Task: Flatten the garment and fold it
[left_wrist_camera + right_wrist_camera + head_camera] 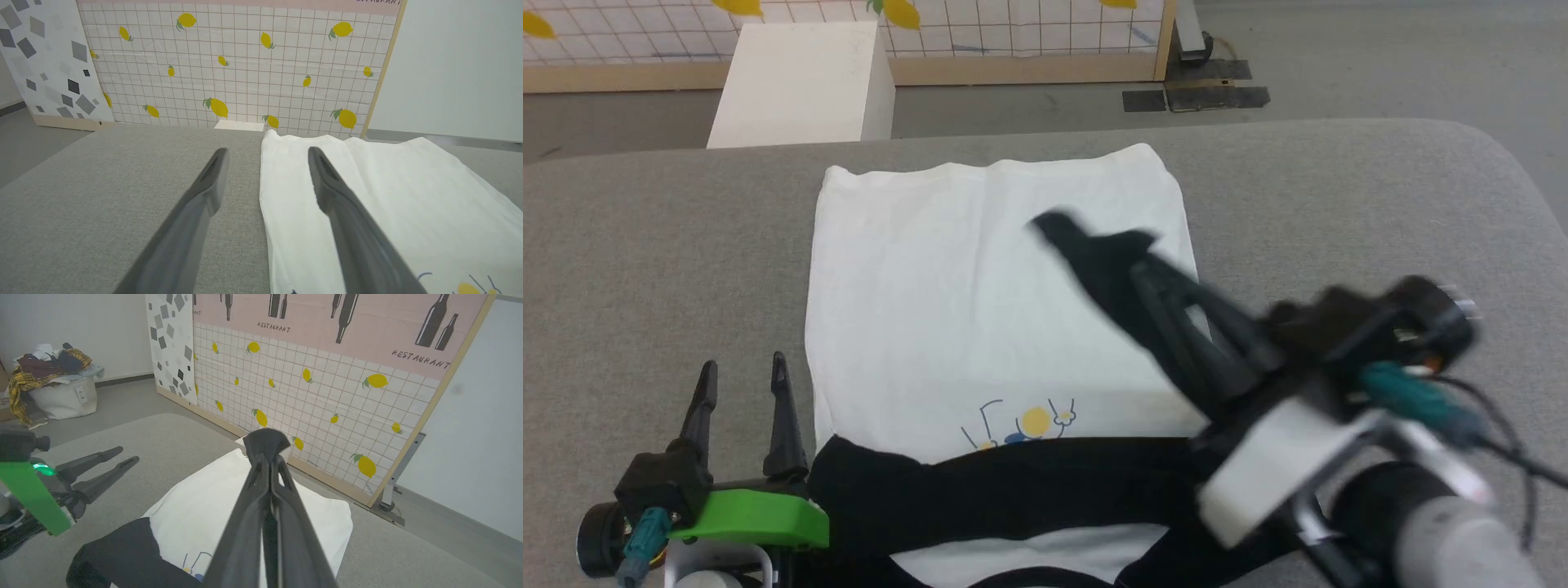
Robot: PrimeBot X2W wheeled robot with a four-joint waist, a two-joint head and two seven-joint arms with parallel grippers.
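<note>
Grey table [645, 245], white shirt [947, 310] flat on it: sleeve fold in hand.
Left gripper [743, 365] stands open just beside the shirt's left edge; right gripper [1147, 273] is clamped on a black sleeve [1086, 245] (cuff lifted over the body). Next, probably: lay it across, then release.

Only text I can actually read is "RESTAURANT" in black capitals, printed twice on the pink panel [367, 330] beside black bottle silhouettes [347, 314]. There's a small tag [80, 395] on the white bag [61, 405] too, but it's too tiny to read.
</note>
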